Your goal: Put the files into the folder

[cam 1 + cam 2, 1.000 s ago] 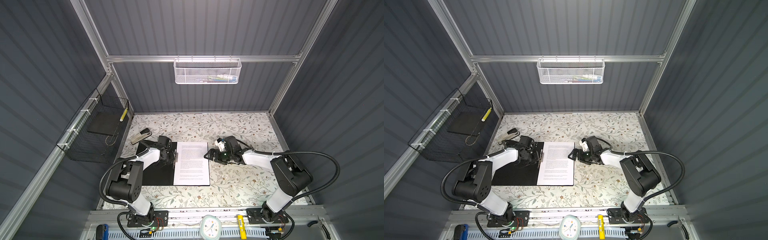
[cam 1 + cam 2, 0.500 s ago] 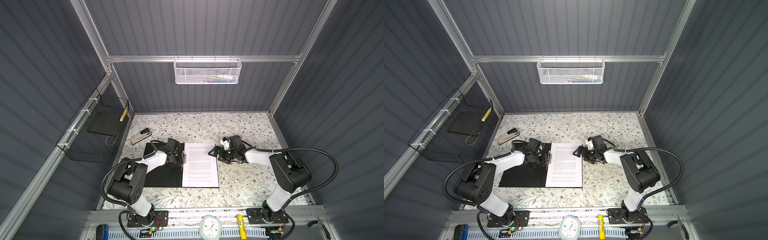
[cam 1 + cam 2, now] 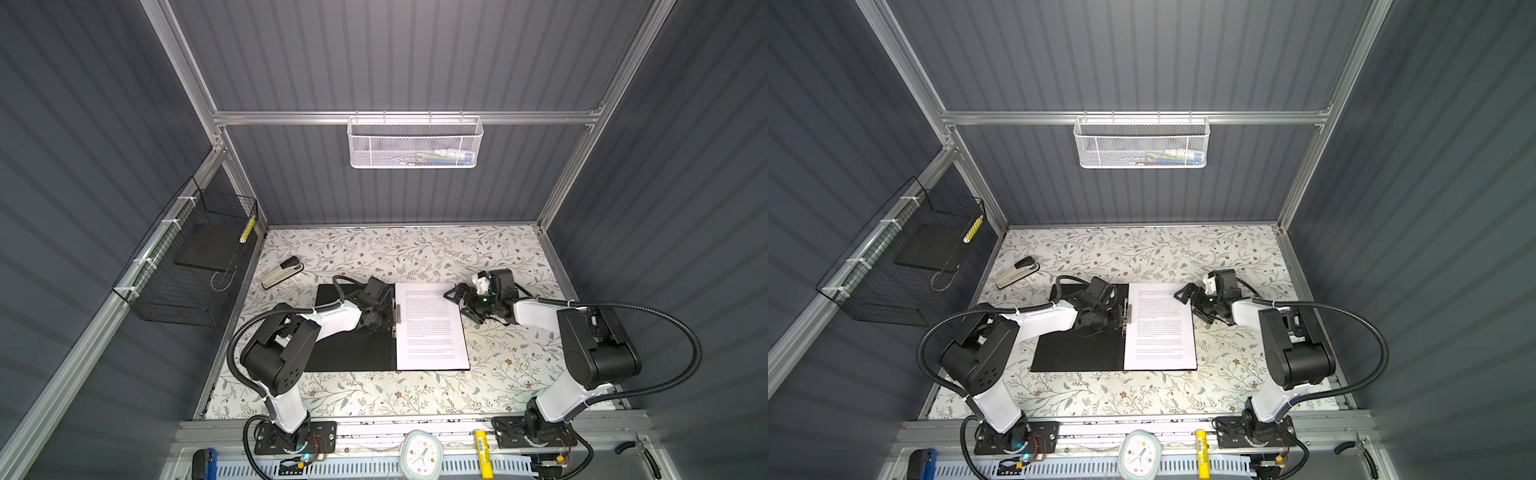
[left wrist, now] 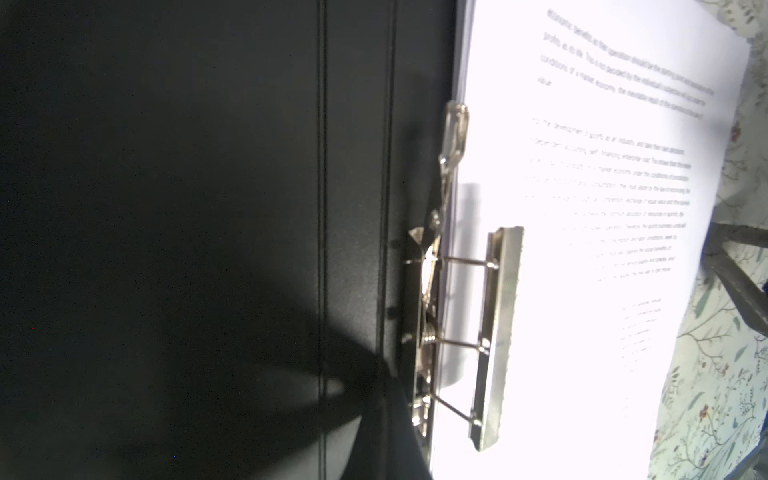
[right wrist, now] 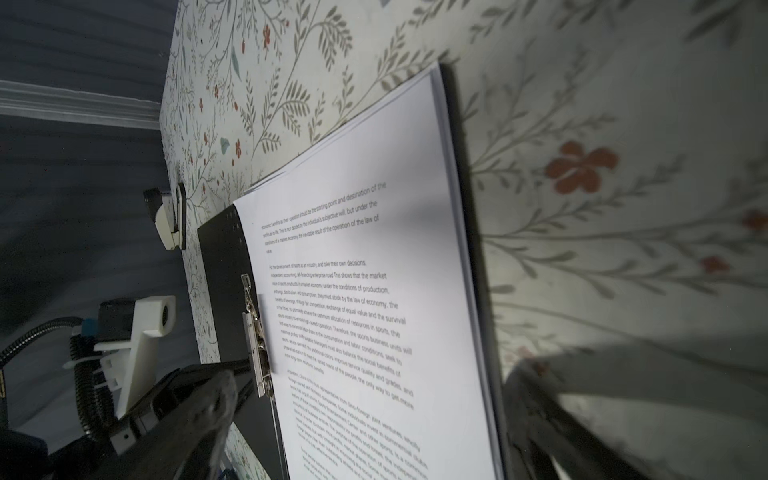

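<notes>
Grey ribbed walls (image 3: 415, 62) enclose a floral surface (image 3: 374, 249), where the folder (image 3: 349, 349) lies open, black inside up. The files (image 3: 430, 332) sit as a squared stack on its right half, their inner edge under the metal clip (image 4: 498, 332), whose bar appears raised on its rods above the top sheet. So the loading looks done; clamping and shutting the cover seem left. The left tool (image 3: 388, 318) is fully closed, tips at the clip's base; whether it pinches anything I cannot tell. The right tool (image 3: 464, 305) gapes wide and empty, just beside the stack's outer edge.
</notes>
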Motion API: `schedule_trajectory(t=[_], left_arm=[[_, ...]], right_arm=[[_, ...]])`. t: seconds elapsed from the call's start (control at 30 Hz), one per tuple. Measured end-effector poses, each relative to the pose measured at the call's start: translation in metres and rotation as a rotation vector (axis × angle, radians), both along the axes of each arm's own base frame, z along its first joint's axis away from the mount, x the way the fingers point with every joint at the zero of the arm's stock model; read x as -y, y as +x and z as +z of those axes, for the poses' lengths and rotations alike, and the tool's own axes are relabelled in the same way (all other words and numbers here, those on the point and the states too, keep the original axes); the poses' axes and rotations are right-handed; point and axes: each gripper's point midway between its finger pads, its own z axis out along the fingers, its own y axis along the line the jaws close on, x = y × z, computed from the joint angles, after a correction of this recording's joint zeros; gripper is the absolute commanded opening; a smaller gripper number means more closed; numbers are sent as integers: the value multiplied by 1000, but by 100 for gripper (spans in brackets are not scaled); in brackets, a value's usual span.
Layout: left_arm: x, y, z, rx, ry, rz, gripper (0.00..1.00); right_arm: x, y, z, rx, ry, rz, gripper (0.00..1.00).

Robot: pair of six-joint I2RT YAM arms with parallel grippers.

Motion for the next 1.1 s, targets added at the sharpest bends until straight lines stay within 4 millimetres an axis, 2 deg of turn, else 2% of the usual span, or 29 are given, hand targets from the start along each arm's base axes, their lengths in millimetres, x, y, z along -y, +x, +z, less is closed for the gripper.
schedule_trajectory(t=[0.17,0.43,0.5,0.57,0.63,0.73,0.9,1.0,1.1], left_arm=[[33,-1,0,19,-29,21,0],[69,1,1,34,-96,85,0],[79,2,2,38,-119,93,0],[85,1,3,41,-130,95,0],[85,1,3,47,-124,101,0],[78,1,4,53,-90,108,5],[56,-6,19,64,-12,98,23],[47,-4,49,113,-43,88,41],[29,-3,75,158,-90,87,66]], right_arm=[[30,13,0,9,-18,-82,99],[67,19,1,-13,-78,-178,99],[72,14,9,-11,-108,-188,99],[73,12,25,24,-130,-189,99],[72,13,43,68,-145,-181,99],[62,14,64,127,-162,-148,99],[49,5,74,158,-218,-102,99],[37,3,77,170,-224,-50,99],[3,7,86,204,-204,64,99]])
